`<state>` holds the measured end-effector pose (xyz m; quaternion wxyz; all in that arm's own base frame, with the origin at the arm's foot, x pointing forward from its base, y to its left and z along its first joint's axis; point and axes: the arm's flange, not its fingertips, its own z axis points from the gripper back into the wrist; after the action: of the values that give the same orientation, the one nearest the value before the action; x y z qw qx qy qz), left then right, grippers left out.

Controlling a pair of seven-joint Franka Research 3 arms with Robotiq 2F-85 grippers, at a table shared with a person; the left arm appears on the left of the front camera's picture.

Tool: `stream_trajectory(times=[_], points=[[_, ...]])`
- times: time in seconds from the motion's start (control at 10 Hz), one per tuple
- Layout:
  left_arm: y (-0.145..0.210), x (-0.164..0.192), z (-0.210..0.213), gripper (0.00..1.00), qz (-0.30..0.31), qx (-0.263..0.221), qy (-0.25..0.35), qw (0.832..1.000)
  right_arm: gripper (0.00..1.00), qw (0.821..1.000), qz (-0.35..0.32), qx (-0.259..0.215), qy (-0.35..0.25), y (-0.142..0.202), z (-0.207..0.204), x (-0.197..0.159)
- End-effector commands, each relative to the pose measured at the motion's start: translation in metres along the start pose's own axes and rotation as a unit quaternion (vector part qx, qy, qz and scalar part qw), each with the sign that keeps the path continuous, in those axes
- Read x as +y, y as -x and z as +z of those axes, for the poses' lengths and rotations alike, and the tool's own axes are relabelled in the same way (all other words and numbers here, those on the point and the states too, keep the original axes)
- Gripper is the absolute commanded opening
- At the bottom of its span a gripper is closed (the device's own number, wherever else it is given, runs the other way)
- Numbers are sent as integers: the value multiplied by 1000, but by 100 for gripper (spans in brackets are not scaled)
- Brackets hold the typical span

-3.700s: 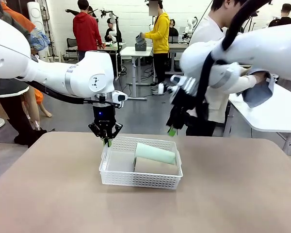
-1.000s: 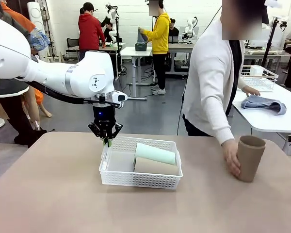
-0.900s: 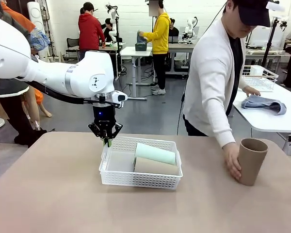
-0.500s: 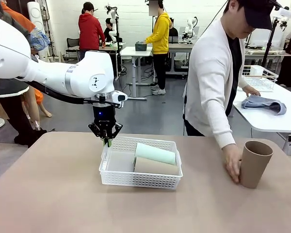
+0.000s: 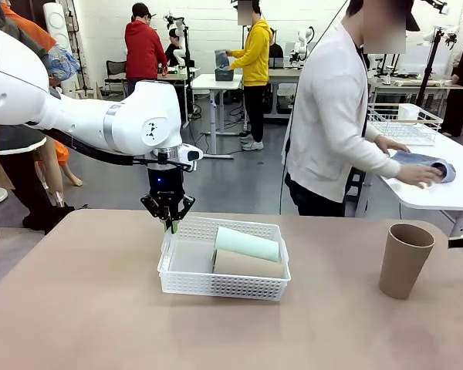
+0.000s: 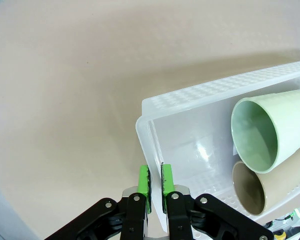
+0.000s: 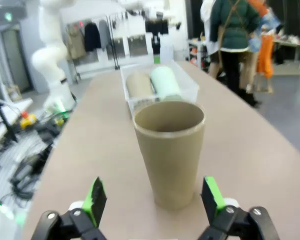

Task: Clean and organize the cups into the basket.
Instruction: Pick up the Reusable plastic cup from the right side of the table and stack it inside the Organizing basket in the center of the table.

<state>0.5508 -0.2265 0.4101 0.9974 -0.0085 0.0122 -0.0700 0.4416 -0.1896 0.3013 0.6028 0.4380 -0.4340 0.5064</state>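
Green pads of the left fingers (image 6: pixel 144 182) stand almost together with a thin slit between them. They are pinched on the short end wall of the white lattice basket (image 6: pixel 190 95), near its corner. In the front view they point straight down onto the basket's far-left corner. Just beyond the pads, inside the basket, the mint cup (image 6: pixel 262 130) lies on its side with its mouth toward them. The lying tan cup (image 6: pixel 250 192) rests close alongside it, its mouth turned the same way.

The right fingers (image 7: pixel 96 197) are spread wide, still short of the upright tan cup (image 7: pixel 170 150). They sit level with its upper part and clear of its wall. That cup stands alone on the bench (image 5: pixel 77 308), and the basket sits well past it from these fingers.

The person (image 5: pixel 328 123) stands turned toward a side bench (image 5: pixel 447 196), one hand (image 5: pixel 420 176) on a blue cloth (image 5: pixel 441 166).
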Motion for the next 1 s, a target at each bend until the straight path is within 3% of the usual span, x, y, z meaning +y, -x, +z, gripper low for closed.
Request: stream_trajectory(times=[0.0, 0.4, 0.9], points=[[1, 1, 2, 0, 1, -2, 0, 1000, 100, 999, 21, 23, -2, 21, -9, -9], [1, 1, 2, 0, 1, -2, 0, 1000, 100, 999, 19, 49, 11, 45, -26, -23], [1, 1, 2, 0, 1, -2, 0, 1000, 100, 999, 30, 39, -8, 35, -47, -38]])
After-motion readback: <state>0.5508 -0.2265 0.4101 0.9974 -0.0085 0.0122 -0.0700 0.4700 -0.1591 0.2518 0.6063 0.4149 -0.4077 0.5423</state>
